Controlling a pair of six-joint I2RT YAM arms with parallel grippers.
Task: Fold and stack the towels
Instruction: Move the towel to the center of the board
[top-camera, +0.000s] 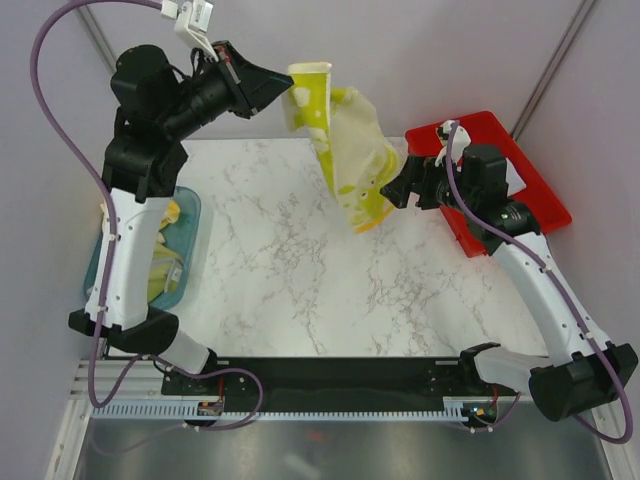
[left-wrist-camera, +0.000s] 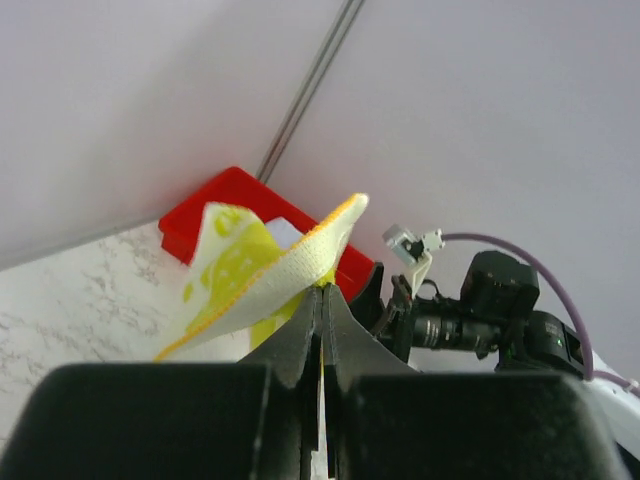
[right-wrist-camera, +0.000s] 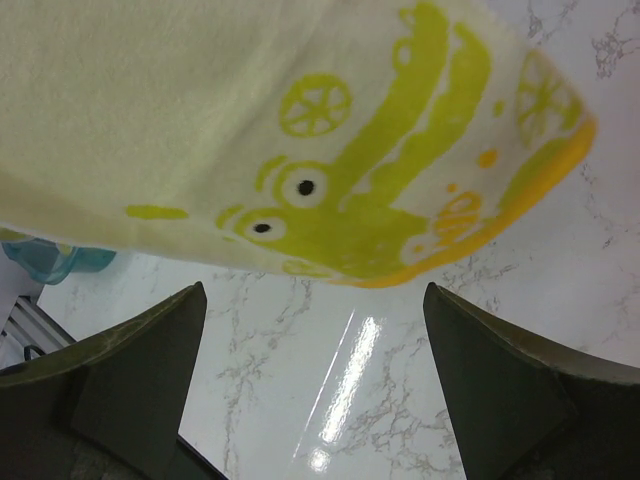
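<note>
Printed towel: aloft, unfolded, corner pinched by closed left gripper. Right gripper: wide open, empty. More towels in teal tub; folding barely begun.

The worktop centre lay open; a teal tub blocked 9 o'clock, a red tray 2 o'clock, the hanging towel 12 o'clock.
</note>
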